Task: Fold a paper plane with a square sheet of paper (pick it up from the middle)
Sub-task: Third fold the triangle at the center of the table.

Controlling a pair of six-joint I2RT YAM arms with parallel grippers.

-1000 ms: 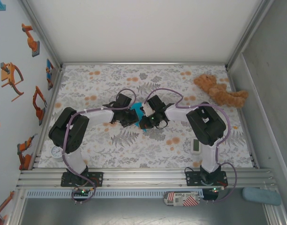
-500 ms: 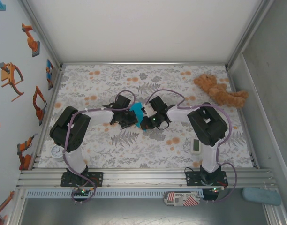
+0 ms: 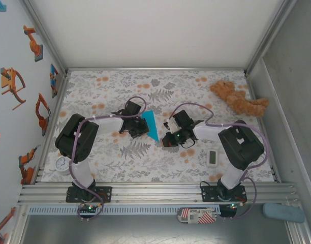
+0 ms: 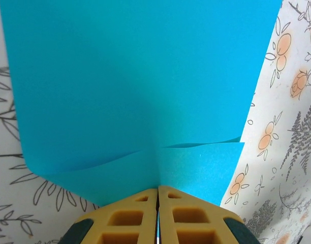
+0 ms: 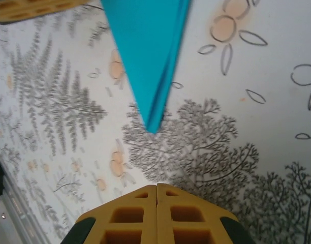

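Three loose things sit around the work on the floral tabletop [image 3: 94,91]: a teddy bear [image 3: 239,98] in the far right corner, a white timer [image 3: 212,158] just beside my right arm's elbow, and a round dial [image 3: 61,164] near the left arm's base. All three are well apart from the paper [image 3: 151,124], and I see none of them between the two arms.

From overhead the paper reads as a narrow cyan wedge, its point toward the near edge, lying between the left gripper [image 3: 144,125] and the right gripper [image 3: 165,140]. My left wrist camera gives the broad face instead: the paper [image 4: 140,86] spreads wide ahead, and two folded edges meet near the centre line just above the yellow pads. My right wrist camera shows the layered tip of the paper [image 5: 145,56] over the fern print.

On the left gripper [image 4: 158,190] the jaws are slightly open at the paper's left edge. On the right gripper [image 5: 157,188] the jaws are pressed together with nothing between them, and the paper's tip points at them from a short way off, not touching.
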